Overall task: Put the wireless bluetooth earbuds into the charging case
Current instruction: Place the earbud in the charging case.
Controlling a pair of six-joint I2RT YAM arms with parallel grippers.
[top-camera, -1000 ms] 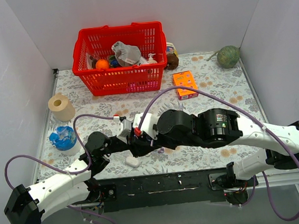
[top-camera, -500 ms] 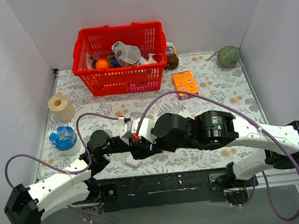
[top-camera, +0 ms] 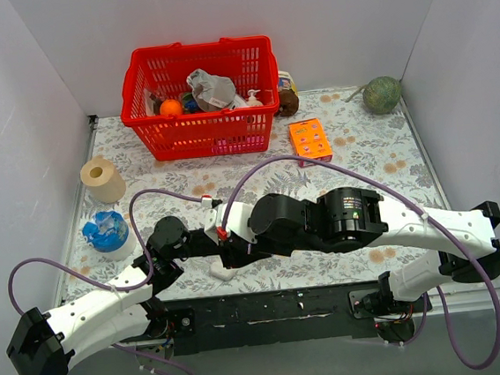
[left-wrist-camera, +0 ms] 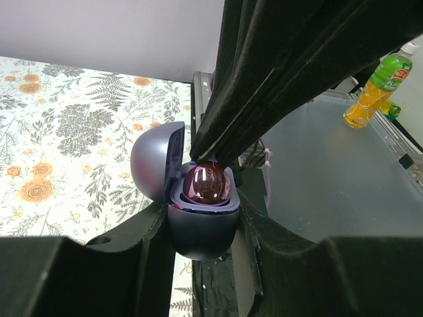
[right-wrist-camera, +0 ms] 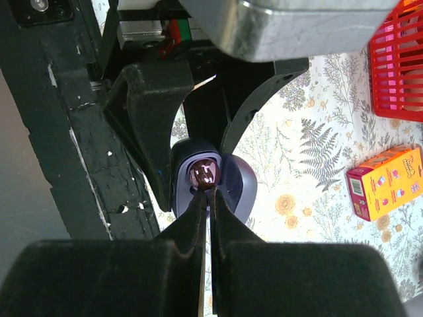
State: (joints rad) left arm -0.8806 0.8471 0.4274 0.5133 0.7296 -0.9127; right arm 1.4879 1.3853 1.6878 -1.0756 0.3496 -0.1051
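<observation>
Evidently the right arm (top-camera: pixel 350 218) has slid leftward over the last second. In the overhead view its wrist now sits right against the left arm (top-camera: pixel 103 312) at the near middle of the tabletop (top-camera: pixel 361 141), and it partly covers the white lump (top-camera: pixel 223 272) lying at the near edge. The left arm has hardly moved, so it seems to be serving as a steady holder while the right one brings its load in. I judge the insertion itself is happening now, with the approach finished. The left jaws are closed around the lower shell of the charging case (left-wrist-camera: pixel 198 234), one finger on each side. They hold it up off the tabletop with the lid swung open to the left. A glossy purplish earbud (left-wrist-camera: pixel 206 183) sits in the mouth of the case, apparently in a socket, though it may not be fully down. The right jaws are all but shut, with only a thin slit between them, and their tips rest on the far upper edge of that earbud. I cannot tell whether they pinch a sliver of it or only press on it. The second earbud shows in none of the views, so I cannot say whether it is already seated under the first or is still waiting somewhere else.
</observation>
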